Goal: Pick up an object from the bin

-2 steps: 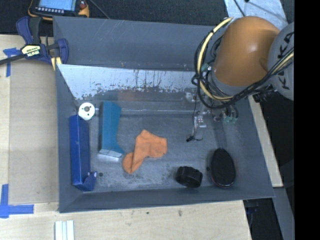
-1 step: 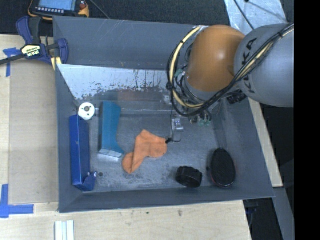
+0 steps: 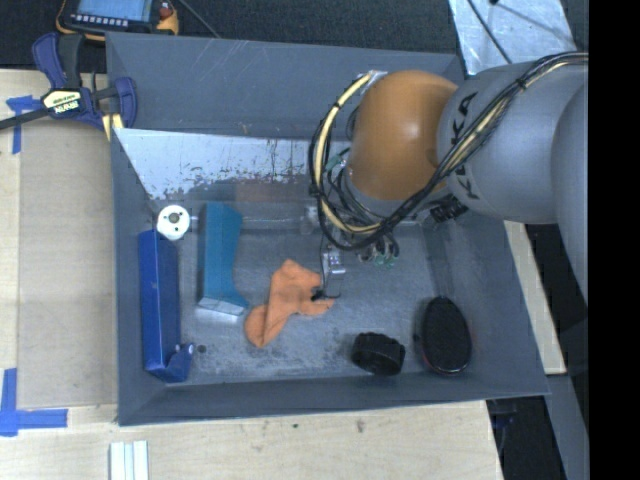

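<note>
Crumpled orange cloth (image 3: 283,303): lies near the middle of the floor of the grey metal bin (image 3: 395,293), a little toward the front wall, bunched into a loose diagonal strip. Its upper right end points to the tool.

Tool (image 3: 327,283): you see it lowered to the cloth's upper right edge. The tip appears to touch the fabric there, though the view is poor at that spot. You cannot tell whether the tool is spread or pressed together, nor whether any fabric is pinched in it.

Above the tool, the arm's rounded orange cover (image 3: 400,138) and looped cables (image 3: 335,183) hang over the back right of the bin.

Left of the cloth, just beside it: teal rectangular box (image 3: 219,258), lying flat, long axis front to back.

Further left, along the left wall: long dark-blue box (image 3: 160,303).

At that box's far end: small white round cap-like piece (image 3: 173,221).

Front right, well apart from the cloth: small black rounded lump (image 3: 378,353) and, just beside it, a larger black oval object (image 3: 443,335).
</note>
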Robot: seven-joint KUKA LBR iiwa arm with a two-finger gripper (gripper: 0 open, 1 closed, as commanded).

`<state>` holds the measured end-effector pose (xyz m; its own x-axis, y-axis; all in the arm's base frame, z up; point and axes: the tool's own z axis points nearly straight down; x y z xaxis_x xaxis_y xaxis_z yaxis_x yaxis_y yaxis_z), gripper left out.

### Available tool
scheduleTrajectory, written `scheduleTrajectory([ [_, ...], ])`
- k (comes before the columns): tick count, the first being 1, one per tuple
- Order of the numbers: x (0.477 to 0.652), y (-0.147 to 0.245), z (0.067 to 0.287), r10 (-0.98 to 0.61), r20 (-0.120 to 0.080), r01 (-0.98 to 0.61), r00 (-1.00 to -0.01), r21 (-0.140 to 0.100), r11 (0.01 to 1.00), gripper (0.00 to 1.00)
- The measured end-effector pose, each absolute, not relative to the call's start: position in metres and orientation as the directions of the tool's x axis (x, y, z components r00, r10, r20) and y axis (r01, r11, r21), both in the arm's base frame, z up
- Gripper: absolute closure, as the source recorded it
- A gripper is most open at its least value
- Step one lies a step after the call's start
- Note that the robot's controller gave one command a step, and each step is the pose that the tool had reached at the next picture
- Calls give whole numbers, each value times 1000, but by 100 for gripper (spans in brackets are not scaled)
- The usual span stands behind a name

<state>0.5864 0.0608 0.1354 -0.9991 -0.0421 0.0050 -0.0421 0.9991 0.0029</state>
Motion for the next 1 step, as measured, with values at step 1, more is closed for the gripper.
scheduleTrajectory([
  [1,566,65,114,-45,-7,-45,-999,-2,999,0],
])
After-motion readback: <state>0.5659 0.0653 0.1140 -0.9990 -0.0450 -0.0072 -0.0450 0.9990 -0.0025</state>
